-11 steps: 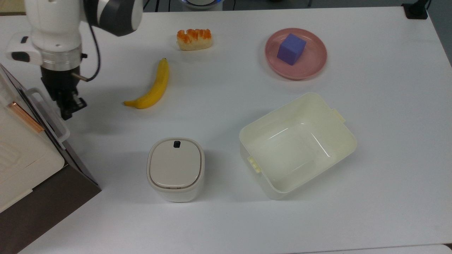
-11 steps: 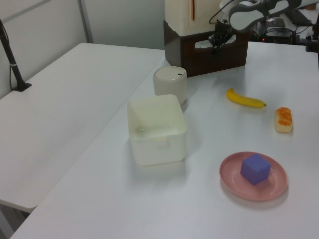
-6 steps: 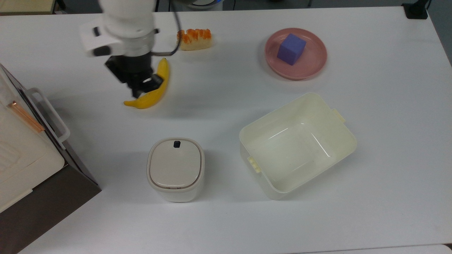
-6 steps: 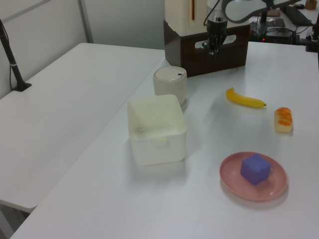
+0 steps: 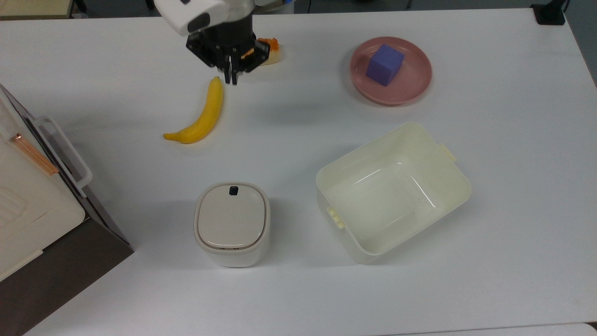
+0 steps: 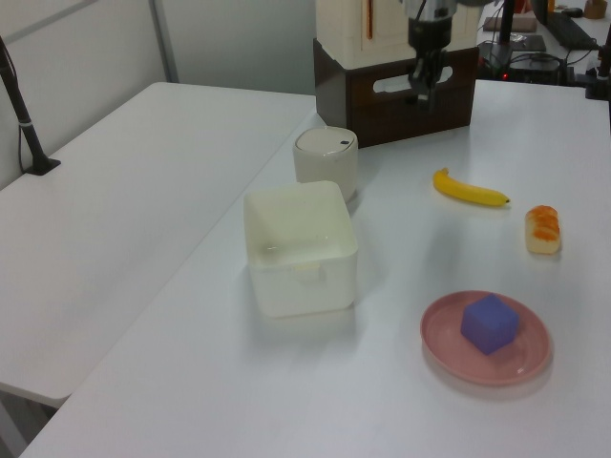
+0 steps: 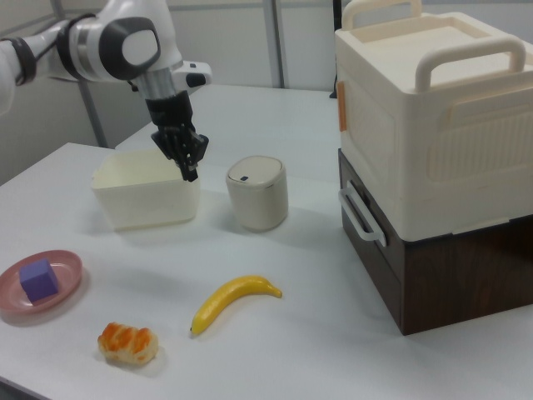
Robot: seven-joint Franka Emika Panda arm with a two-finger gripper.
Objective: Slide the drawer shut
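gripper (image 5: 232, 78) — jaws nearly together, empty — above the banana (image 5: 200, 117)

Illumination: bright, even, diffuse from overhead. Shadows on the white table (image 5: 513, 186) are soft and faint. Mild glare streaks mark the cream tub's (image 5: 394, 191) floor. Focus is slightly soft throughout.

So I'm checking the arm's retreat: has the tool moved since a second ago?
Yes. In the top view the tool has gone from beside the drawer toward the top view's right, now past the banana.
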